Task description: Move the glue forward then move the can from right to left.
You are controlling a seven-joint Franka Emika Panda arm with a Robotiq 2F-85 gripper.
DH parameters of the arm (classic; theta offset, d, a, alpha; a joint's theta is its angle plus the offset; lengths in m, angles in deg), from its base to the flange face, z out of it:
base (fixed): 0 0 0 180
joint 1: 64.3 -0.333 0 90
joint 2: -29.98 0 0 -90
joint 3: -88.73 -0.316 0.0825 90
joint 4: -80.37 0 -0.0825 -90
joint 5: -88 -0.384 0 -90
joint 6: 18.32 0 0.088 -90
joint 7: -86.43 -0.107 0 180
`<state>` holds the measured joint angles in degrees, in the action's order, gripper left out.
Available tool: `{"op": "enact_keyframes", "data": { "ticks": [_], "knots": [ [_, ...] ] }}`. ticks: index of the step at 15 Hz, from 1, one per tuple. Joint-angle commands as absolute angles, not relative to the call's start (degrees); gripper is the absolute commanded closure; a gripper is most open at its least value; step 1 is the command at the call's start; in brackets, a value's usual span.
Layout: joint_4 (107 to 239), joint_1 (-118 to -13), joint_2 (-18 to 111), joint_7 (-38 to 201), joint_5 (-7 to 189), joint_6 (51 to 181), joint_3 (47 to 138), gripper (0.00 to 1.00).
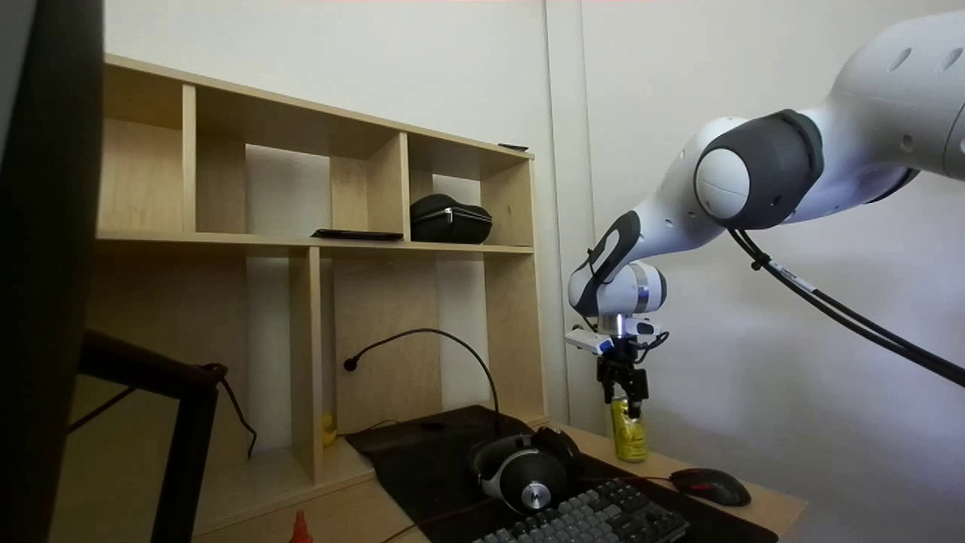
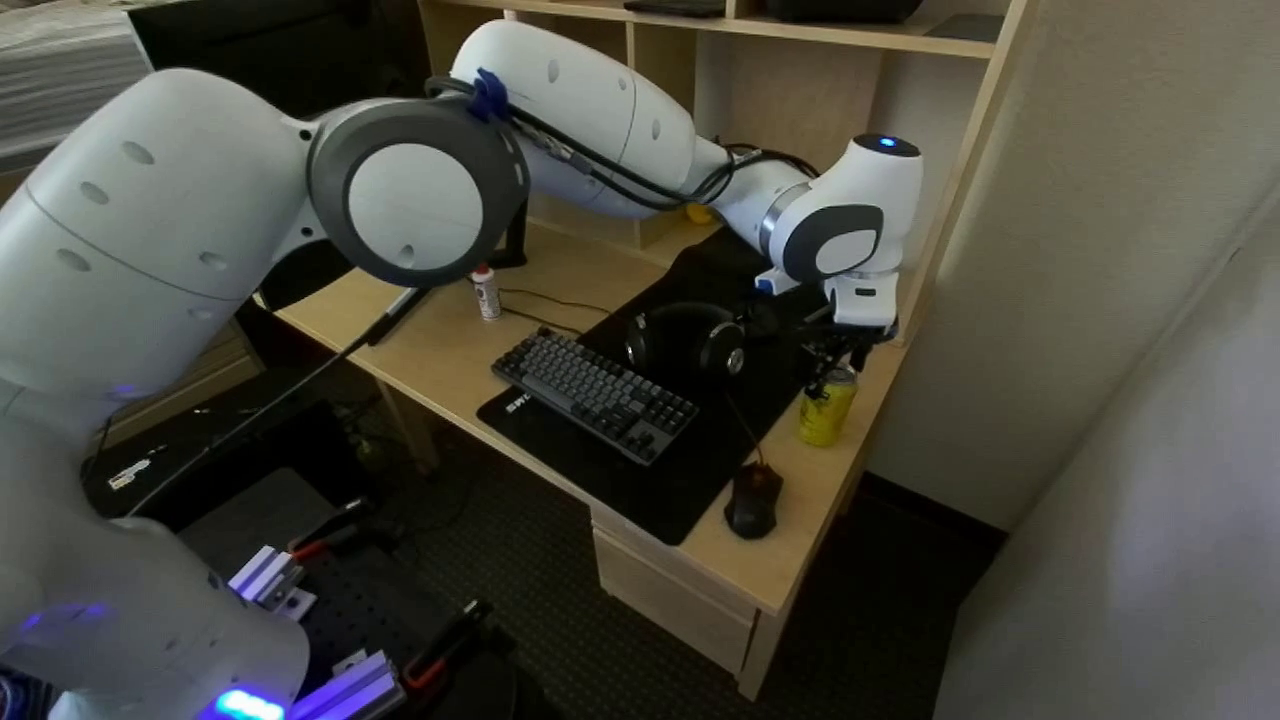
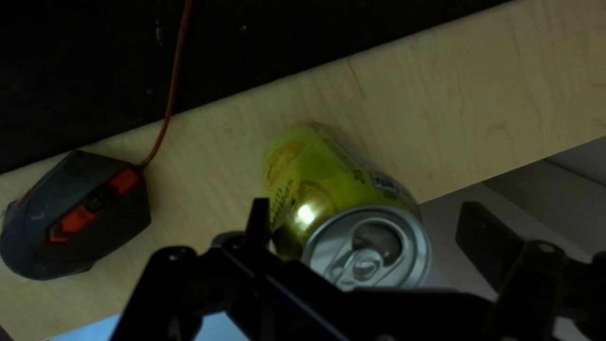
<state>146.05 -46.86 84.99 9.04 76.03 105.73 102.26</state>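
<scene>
Yellow-green, one can (image 3: 326, 175) stands between two spread fingers (image 3: 487, 246) of one gripper (image 3: 367, 225); one glue bottle (image 2: 487, 295) stands well apart.

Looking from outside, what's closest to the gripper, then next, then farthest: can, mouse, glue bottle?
In an exterior view, from the gripper:
1. Can, right at its fingertips.
2. Mouse, beside the mat.
3. Glue bottle, past the keyboard.
</scene>
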Motion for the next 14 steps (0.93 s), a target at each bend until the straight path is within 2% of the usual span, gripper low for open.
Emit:
{"op": "enact_keyframes", "data": {
  "ticks": [1, 2, 4, 7, 8, 14],
  "knots": [
    [142.4, -45.7, 87.3, 9.7, 75.6, 104.5, 101.2, 0.07],
    [142.0, -45.7, 87.6, 9.7, 75.7, 104.2, 101.3, 0.27],
    [142.4, -46.0, 87.6, 9.9, 75.5, 104.4, 101.6, 0.32],
    [142.6, -46.1, 87.4, 9.8, 75.7, 104.4, 101.7, 0.52],
    [142.7, -46.1, 87.1, 10.0, 75.7, 104.3, 101.7, 0.55],
    [145.9, -46.7, 81.1, 16.7, 76.4, 101.8, 100.7, 0.56]
  ]
}}
